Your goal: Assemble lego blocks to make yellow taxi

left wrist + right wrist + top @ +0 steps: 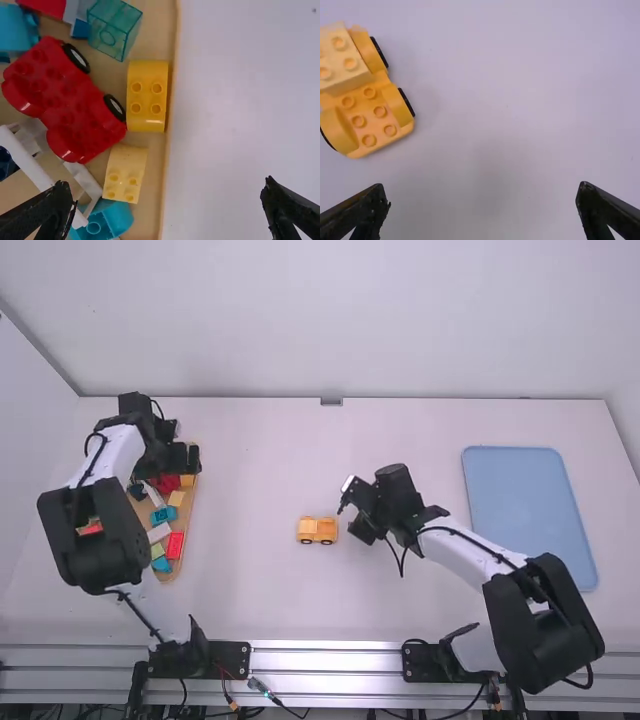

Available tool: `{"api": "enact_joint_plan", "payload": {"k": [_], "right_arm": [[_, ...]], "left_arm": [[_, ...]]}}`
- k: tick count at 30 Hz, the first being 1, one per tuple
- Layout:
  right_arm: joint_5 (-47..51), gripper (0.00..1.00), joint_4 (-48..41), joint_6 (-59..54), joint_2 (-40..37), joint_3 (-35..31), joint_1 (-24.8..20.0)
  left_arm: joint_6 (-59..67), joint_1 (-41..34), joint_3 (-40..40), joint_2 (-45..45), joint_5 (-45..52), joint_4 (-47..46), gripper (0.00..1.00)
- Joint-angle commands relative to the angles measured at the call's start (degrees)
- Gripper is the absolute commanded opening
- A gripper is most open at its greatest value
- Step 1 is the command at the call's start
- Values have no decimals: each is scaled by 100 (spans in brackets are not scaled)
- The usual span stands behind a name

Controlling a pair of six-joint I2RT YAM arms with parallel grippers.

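1. White table [250, 470]; blue tray [528, 510] lying flat beyond the right arm.
2. Wooden tray [154, 175], left side, mixed blocks inside.
3. Left gripper [187, 458]: over wooden tray, fingers wide apart, nothing held.
4. Right gripper [352, 510]: above table near the yellow car, fingers wide apart, empty.
5. Yellow car [318, 530]: mid-table, wheeled base bearing a pale yellow block [341, 60].
6. Curved yellow block [147, 96]: in wooden tray, by its edge.
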Motion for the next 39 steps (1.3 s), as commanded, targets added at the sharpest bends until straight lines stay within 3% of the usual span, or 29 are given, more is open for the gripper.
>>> {"api": "enact_joint_plan", "payload": {"k": [1,3,5,14,19,27,34,35,39], "right_arm": [[28,99,-15,61,-160,133,-13],[24,99,-11,61,-164,133,-15],[24,99,-7,61,-164,133,-15],[26,99,13,61,-164,133,-13],[26,99,35,59,-164,133,-15],[24,99,120,66,-164,133,-15],[26,99,118,125,-164,133,-13],[22,99,116,122,-164,133,-15],[13,99,116,122,-164,133,-13]], "left_arm": [[-581,295,24,223,315,68,99],[-481,396,24,258,505,68,100],[407,479,22,269,979,-125,96],[1113,426,166,269,321,-483,94],[1298,490,164,273,284,-645,87],[1370,422,-11,273,15,-608,88],[1576,452,-155,273,-96,-468,76],[1578,459,-181,273,-118,-461,70],[1576,450,-262,273,-101,-450,69]]}}
